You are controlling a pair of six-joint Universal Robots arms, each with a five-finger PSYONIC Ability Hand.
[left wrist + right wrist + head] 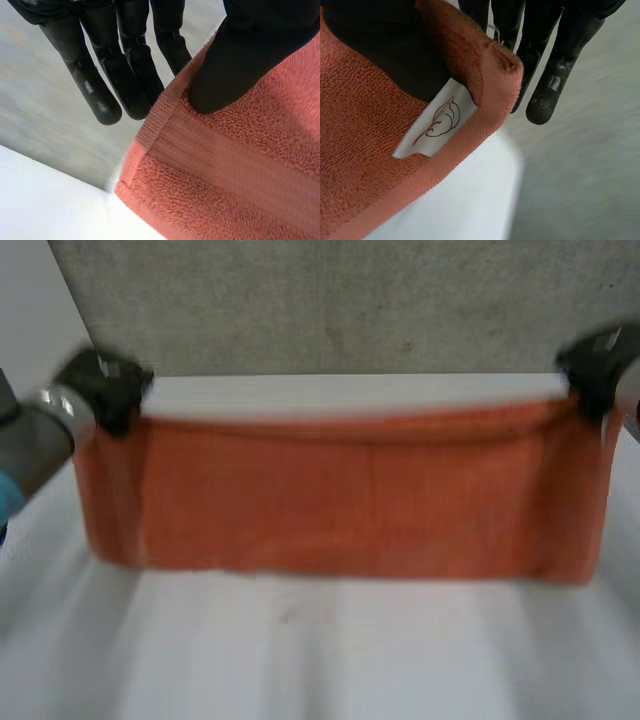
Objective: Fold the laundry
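An orange towel (350, 500) hangs stretched between my two hands above the white table (320, 650), its lower edge just over the table top. My left hand (105, 385) holds the towel's upper left corner. In the left wrist view the thumb (235, 65) presses the orange towel (240, 170) against the straight fingers (125, 75) behind it. My right hand (595, 370) holds the upper right corner. In the right wrist view the orange towel (365, 130) with its white label (437, 125) is pinched between the thumb and the fingers (545, 75).
A grey wall (340, 300) rises behind the table's far edge. Bare white table top lies in front of the towel, on my side.
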